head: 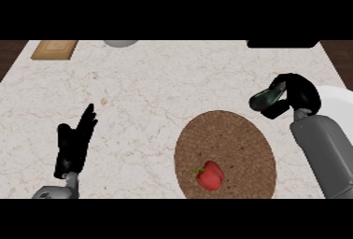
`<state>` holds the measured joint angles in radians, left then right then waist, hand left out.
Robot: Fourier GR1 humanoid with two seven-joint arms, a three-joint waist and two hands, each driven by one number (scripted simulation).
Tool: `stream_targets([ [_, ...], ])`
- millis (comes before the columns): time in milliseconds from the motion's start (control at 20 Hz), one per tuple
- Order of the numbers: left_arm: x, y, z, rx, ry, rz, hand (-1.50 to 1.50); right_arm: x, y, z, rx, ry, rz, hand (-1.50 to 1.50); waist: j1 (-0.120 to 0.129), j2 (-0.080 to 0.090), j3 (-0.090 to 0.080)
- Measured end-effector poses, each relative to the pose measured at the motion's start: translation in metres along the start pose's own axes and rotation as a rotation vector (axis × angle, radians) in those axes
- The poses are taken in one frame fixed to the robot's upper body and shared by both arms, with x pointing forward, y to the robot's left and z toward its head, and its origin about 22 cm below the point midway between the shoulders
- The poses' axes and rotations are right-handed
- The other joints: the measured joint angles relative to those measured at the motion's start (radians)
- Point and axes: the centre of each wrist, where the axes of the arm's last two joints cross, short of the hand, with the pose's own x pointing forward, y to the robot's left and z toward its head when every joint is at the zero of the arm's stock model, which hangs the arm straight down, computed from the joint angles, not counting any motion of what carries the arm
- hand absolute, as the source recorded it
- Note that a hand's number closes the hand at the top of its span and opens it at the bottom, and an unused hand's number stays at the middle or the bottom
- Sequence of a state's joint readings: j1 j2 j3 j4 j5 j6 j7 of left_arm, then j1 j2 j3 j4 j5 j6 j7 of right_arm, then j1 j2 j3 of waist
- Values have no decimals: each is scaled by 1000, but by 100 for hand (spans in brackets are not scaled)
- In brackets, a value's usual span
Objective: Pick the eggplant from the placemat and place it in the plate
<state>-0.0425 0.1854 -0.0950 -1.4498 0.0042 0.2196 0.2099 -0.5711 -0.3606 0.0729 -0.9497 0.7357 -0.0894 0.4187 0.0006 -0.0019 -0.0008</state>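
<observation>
Pale marbled worktop [144, 88] fills most of my view, with dark wood showing past its left and right edges. My right hand [298, 95] is up at the right side, fingers curled round the eggplant [265, 98], whose dark green end sticks out to the left of the grip. The eggplant is lifted off the round brown placemat [228, 140] and sits just beside the white plate [338, 100], whose rim shows at the right edge behind my hand and forearm. On the placemat's lower part lies a red pepper [209, 175] with a green stem, well apart from my right hand. My left hand [74, 142] rests at the lower left, fingers straight and pointing up, touching nothing. Between the two hands are bare worktop and the placemat with the red pepper. Along the far edge I see a wooden board [54, 49] at the left corner, a grey round object [121, 43] beside it, and a black object [283, 43] toward the right.
</observation>
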Motion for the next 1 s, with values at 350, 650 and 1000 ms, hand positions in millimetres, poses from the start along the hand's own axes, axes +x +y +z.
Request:
stream_targets([
  [350, -2, 5, 3, 11, 11, 6, 0, 25, -35, 17, -350, 36, -12, 150, -13, -5, -1],
  [650, 2, 6, 1, 16, 13, 8, 0, 25, -74, 35, -560, 143, -29, 150, -15, -5, 0],
  [1000, -1, -3, 6, 4, 7, 3, 0, -18, -99, 39, -623, 274, -65, 150, -5, 0, 1],
])
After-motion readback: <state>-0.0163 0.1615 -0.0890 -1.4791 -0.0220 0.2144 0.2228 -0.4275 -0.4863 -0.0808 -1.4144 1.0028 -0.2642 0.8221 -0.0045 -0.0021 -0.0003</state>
